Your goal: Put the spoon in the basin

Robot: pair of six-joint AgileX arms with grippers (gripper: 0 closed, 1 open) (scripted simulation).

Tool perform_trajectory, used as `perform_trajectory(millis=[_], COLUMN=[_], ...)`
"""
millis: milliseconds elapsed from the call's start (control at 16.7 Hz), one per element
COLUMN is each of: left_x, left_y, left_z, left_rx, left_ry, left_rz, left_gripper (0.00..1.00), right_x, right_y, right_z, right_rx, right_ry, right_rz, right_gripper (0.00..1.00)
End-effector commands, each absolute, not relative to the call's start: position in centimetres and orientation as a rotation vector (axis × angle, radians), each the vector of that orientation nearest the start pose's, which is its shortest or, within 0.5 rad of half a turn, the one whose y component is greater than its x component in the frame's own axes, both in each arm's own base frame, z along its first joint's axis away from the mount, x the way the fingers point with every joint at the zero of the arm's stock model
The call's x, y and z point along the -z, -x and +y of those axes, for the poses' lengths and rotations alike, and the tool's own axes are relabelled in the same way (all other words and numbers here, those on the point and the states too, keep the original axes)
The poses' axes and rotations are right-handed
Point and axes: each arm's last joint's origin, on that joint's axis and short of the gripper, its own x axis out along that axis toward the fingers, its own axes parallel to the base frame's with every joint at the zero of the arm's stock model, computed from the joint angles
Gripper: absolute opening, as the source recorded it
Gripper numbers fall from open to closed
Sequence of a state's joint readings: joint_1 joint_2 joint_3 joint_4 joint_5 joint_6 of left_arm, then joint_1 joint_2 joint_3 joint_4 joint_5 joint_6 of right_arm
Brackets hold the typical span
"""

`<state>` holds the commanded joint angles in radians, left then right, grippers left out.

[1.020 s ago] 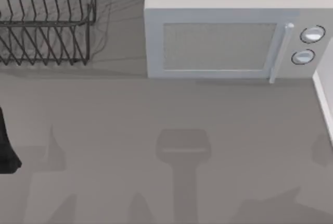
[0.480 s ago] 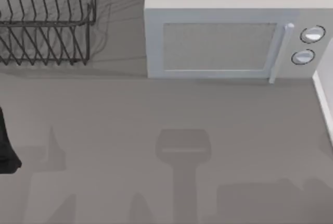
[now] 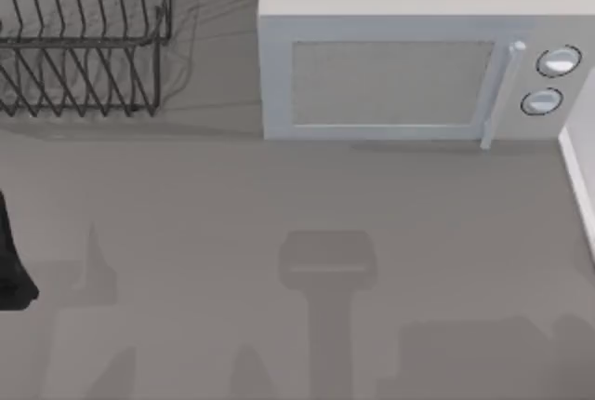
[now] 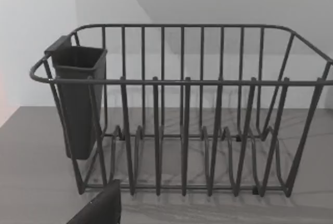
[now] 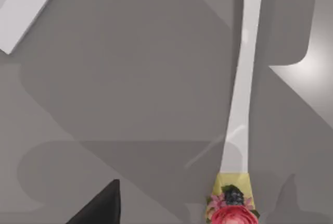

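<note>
**Spoon on the table under the right wrist camera, arms off to the sides**

At the top view's far left edge, a dark piece of the left arm (image 3: 11,265) sits low beside the grey table (image 3: 279,195). Whether its jaws are released or clenched cannot be told; the left wrist view gives just a dark finger tip (image 4: 101,208) at the frame's bottom edge. That view looks straight at the dark wire dish rack (image 4: 182,109), which stands upright on the table with a dark rectangular plastic cutlery cup (image 4: 78,99) hung on one end of its rim. From above, the rack (image 3: 79,37) stands at the table's back left. To its right, at the back, stands the white box-shaped microwave (image 3: 409,65) with a door handle and two round knobs (image 3: 548,81).

In the right wrist view, the long white-handled spoon (image 5: 242,94) lies flat on the table, its handle end decorated with a yellow band and a pink flower (image 5: 231,206). A dark finger tip (image 5: 101,208) of the right gripper hangs nearby, apart from the spoon; the state of its jaws cannot be told.
</note>
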<state>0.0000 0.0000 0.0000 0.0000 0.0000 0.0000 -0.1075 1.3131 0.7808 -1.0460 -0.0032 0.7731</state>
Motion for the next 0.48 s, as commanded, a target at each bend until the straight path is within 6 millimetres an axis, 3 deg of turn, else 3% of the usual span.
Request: perform_trajectory(millis=[480], left_x=[-16.0], left_y=[-10.6], left_z=[-0.1], left_rx=[0.000], left_ry=[0.000], left_rz=[0.000], left_gripper=[1.00], right_x=[-10.5], right_y=[-20.1], right_z=[-2.1], right_rx=[0.688], right_ry=[-0.696], right_rz=[1.455], right_gripper=[1.00])
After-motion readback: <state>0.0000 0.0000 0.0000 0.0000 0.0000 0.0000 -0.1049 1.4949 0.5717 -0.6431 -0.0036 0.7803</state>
